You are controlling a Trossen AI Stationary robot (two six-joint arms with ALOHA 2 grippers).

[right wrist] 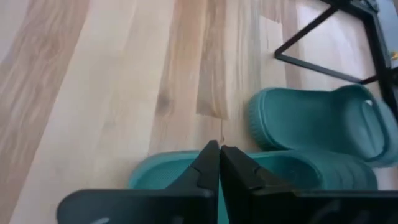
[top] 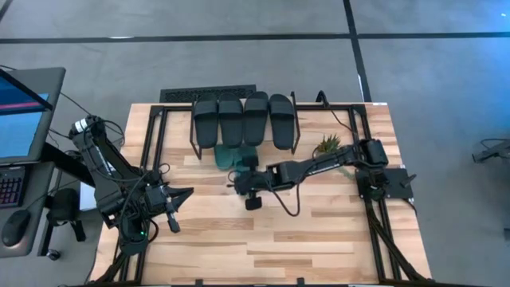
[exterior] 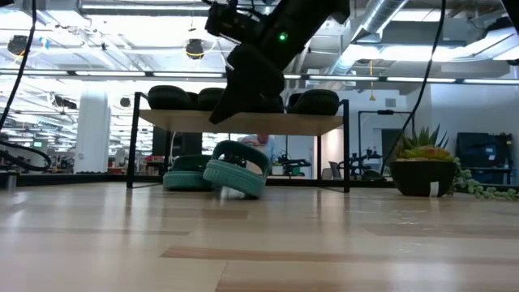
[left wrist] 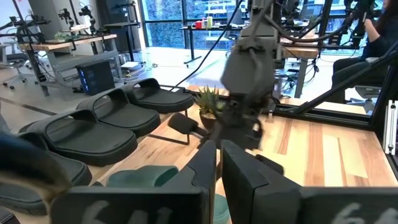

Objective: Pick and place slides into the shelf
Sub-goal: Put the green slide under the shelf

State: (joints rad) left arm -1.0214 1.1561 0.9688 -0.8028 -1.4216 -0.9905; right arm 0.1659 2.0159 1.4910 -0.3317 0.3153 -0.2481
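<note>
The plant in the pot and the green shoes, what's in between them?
Seen from above, the right arm stretches between the potted plant and the teal slides. In the low view, only bare table and a shelf leg separate them.

Robotics lab — workbenches (left wrist: pixel 68 40), exposed ducts (exterior: pixel 389 24)

Right arm stretched across worktop middle from right-side base, wrist bent downward, right hand (top: pixel 239 177) low over worktop surface, fingers pressed together, holding nothing visible. Left arm folded near left worktop edge, left hand (top: pixel 190 192) pointing toward centre, fingers closed, empty.
</note>
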